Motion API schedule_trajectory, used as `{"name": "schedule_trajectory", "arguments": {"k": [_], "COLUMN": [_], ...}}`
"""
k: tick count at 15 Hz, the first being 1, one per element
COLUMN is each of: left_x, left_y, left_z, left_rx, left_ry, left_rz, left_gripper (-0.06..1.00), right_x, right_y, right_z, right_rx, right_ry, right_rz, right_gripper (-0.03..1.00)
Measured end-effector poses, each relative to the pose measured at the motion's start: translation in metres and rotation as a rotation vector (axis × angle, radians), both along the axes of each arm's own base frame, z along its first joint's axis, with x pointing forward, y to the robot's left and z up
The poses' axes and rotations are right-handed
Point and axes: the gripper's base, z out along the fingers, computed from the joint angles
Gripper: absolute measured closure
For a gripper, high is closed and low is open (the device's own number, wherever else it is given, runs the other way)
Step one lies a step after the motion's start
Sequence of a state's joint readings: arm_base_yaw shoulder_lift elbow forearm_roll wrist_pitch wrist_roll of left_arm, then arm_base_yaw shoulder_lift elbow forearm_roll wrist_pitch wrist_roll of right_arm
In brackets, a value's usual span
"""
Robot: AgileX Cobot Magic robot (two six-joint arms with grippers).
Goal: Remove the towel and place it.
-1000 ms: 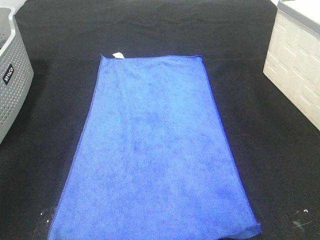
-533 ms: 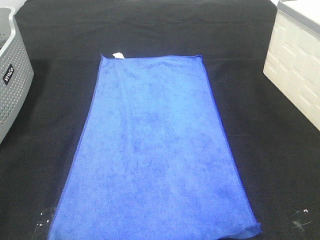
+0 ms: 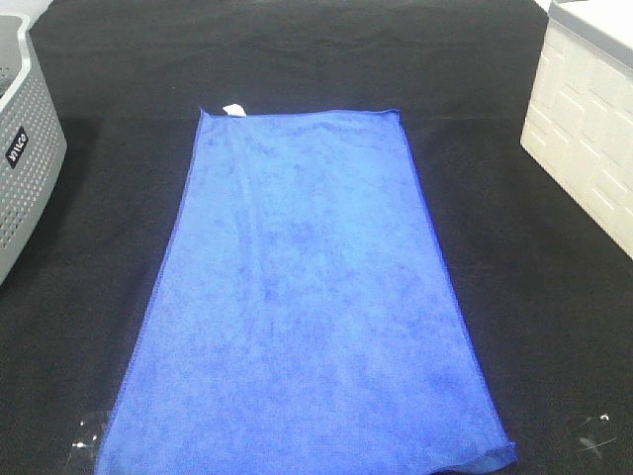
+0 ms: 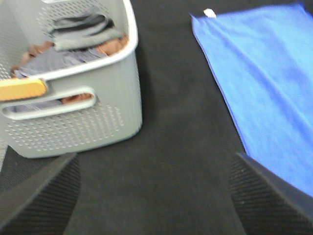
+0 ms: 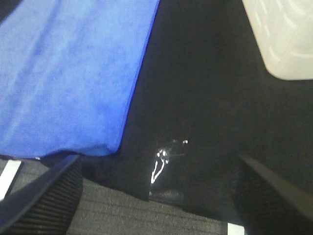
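Ribbed black pads of the left gripper (image 4: 154, 196) frame the near edge of the left wrist view, standing wide apart with nothing between them but bare black desk covering (image 4: 181, 127). The right gripper (image 5: 156, 196) shows the same in its wrist view: jaws spread wide, holding nothing, poised over the dark cloth where a clear strip of tape (image 5: 168, 171) glints just beside the towel's near corner.

Bright blue, the towel (image 3: 307, 307) lies flat and spread out down the middle of the desk (image 3: 534, 297), its long sides running away from the robot. Its near right corner is slightly curled at the hem. Neither gripper touches it; each sits off to its own side of the near end.

Further back on the left stands a grey perforated basket (image 3: 25, 168) with a white rim, apart from the towel's edge; the left wrist view shows folded grey and brown fabrics (image 4: 73, 41) inside it. On the right, well clear of the towel, stands a white box (image 3: 584, 148) with a patterned wall.

At the towel's far left corner a small white tag (image 3: 235, 109) pokes out onto the black cloth.
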State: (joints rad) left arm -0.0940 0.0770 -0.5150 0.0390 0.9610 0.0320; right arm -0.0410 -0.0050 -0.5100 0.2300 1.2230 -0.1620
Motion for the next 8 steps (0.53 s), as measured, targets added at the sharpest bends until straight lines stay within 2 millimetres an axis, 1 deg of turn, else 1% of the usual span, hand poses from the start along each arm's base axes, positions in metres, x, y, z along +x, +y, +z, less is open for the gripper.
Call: {"name": "schedule_trajectory", "arguments": {"k": [2,3,5,8], "left_x": [-0.01,-0.014,-0.015,-0.015], "left_y": [-0.002,-0.002,-0.003,-0.003], "left_z": [-0.01,-0.01,-0.011,-0.011], "left_rx": [0.009,0.008,0.003,-0.009], "left_ry": [0.03,0.014,0.013,0.015], "left_rz": [-0.039,-0.045,-0.049,-0.046], "left_gripper": [0.17,0.17,0.17,0.17], "right_x": [0.002,0.005,0.011,0.011], "right_y": [0.0,0.0,-0.001,-0.001], "right_z": [-0.004,-0.005,-0.007,-0.006], "right_rx": [-0.007,-0.007,-0.004,-0.003], "right_ry": [0.006,-0.014,-0.045,-0.054], "right_rz": [0.007,0.001,-0.012,-0.013], "right_gripper": [0.17,0.17,0.18,0.18]}}
